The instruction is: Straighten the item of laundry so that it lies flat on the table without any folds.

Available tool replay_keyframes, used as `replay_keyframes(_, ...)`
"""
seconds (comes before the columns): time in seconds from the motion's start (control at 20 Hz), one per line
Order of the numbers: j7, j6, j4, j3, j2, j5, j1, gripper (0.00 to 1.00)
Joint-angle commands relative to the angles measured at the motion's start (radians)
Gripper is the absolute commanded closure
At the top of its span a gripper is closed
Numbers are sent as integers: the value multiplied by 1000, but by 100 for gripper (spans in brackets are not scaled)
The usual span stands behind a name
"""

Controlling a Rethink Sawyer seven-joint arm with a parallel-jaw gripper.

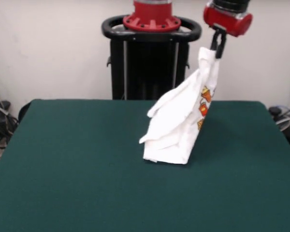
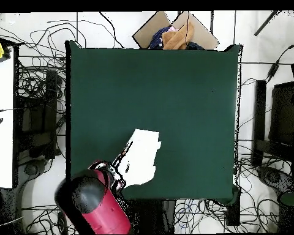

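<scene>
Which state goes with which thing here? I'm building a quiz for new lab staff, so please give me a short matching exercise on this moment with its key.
Things:
1. T-shirt
2. gripper
3. table
4. cardboard box

States:
A. dark green, bearing the cloth's lower end
B. shut on a top corner of cloth
C. hanging bunched, lower end resting down
D. on the floor beyond the table edge

Pairs: 1-C, 2-B, 3-A, 4-D

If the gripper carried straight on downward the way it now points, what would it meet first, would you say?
The gripper points down, shut on the T-shirt hanging from it. Going lower, it would probably just press into that cloth, then reach the green table beneath.
</scene>
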Motion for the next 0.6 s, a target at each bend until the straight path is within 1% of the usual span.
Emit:
replay_keyframes(0.05, 530, 180, -245, 47, -70, -170, 33, 100)
replay_keyframes(0.15, 608, 202, -278, 48, -84, -199, 43, 100)
replay_keyframes(0.25, 693, 232, -325, 33, -81, -240, 57, 100)
replay_keyframes(0.4, 812, 279, -394, 23, -76, -278, 78, 100)
replay_keyframes(0.6, 934, 341, -481, 24, -88, -305, 91, 100)
